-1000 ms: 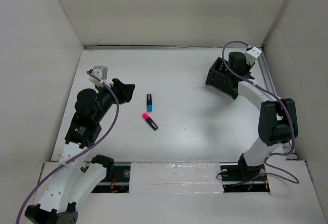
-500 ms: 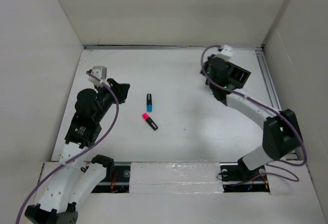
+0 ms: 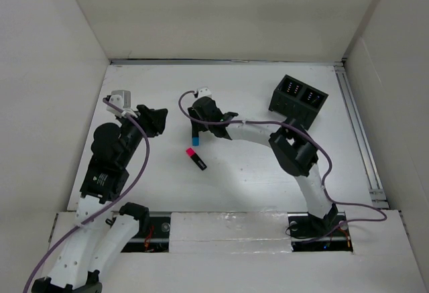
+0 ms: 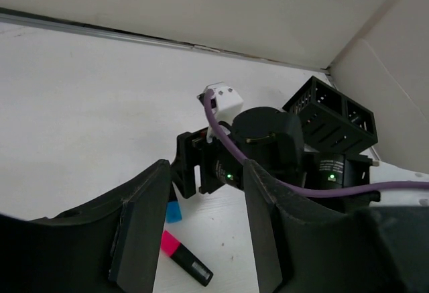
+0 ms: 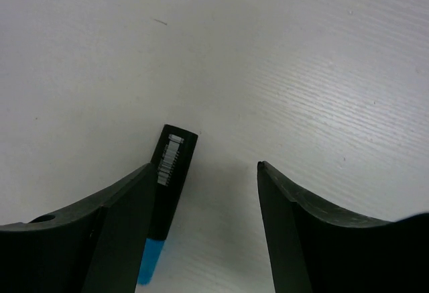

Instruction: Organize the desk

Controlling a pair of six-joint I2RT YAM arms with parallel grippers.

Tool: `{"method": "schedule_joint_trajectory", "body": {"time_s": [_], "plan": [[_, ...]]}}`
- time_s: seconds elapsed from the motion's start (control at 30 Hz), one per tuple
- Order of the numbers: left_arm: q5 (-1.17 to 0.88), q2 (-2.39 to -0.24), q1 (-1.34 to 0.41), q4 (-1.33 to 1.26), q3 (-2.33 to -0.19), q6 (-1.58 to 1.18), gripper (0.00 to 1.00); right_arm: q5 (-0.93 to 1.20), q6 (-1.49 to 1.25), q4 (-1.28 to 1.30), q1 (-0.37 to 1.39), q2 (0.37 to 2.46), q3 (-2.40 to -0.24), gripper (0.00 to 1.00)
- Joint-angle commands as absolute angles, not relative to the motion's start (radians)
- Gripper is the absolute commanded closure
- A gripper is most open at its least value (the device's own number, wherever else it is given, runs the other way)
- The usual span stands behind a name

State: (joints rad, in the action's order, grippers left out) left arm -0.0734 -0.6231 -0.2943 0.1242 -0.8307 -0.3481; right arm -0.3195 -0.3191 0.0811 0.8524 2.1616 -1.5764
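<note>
The desk [image 3: 255, 165] is a white tabletop with white walls. A blue-capped black highlighter [image 3: 194, 137] lies on it, and a pink-capped one [image 3: 195, 159] just in front of it. My right gripper [image 3: 196, 124] is open and low over the blue highlighter [image 5: 167, 172], which lies just inside its left finger [image 5: 114, 226]. My left gripper [image 3: 155, 119] is open and empty, left of both highlighters. In the left wrist view it [image 4: 201, 232] frames the pink highlighter [image 4: 181, 259], the blue cap [image 4: 173, 210] and the right gripper [image 4: 201, 172].
A black compartmented box [image 3: 298, 98] stands at the back right and also shows in the left wrist view [image 4: 332, 115]. The right arm [image 3: 268, 132] stretches across the middle of the desk. White walls close in the left, back and right.
My right arm has swung from the black box at the back right across to the blue highlighter. My left arm has shifted slightly left.
</note>
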Motion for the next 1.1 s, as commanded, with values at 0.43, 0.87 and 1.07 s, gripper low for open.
{"method": "schedule_joint_trajectory", "body": {"time_s": [0.43, 0.87, 1.07], "plan": [[-0.028, -0.525, -0.29, 0.086, -0.828, -0.356, 0.56, -0.468, -0.391, 0.216, 0.927, 2.299, -1.752, 0.54], [-0.025, -0.525, -0.29, 0.083, -0.822, -0.365, 0.56, -0.59, -0.393, -0.071, 0.734, 1.84, -1.365, 0.91], [-0.029, -0.532, -0.29, 0.086, -0.825, -0.362, 0.56, -0.818, -0.388, -0.175, 0.525, 1.551, -1.198, 0.89]]}}
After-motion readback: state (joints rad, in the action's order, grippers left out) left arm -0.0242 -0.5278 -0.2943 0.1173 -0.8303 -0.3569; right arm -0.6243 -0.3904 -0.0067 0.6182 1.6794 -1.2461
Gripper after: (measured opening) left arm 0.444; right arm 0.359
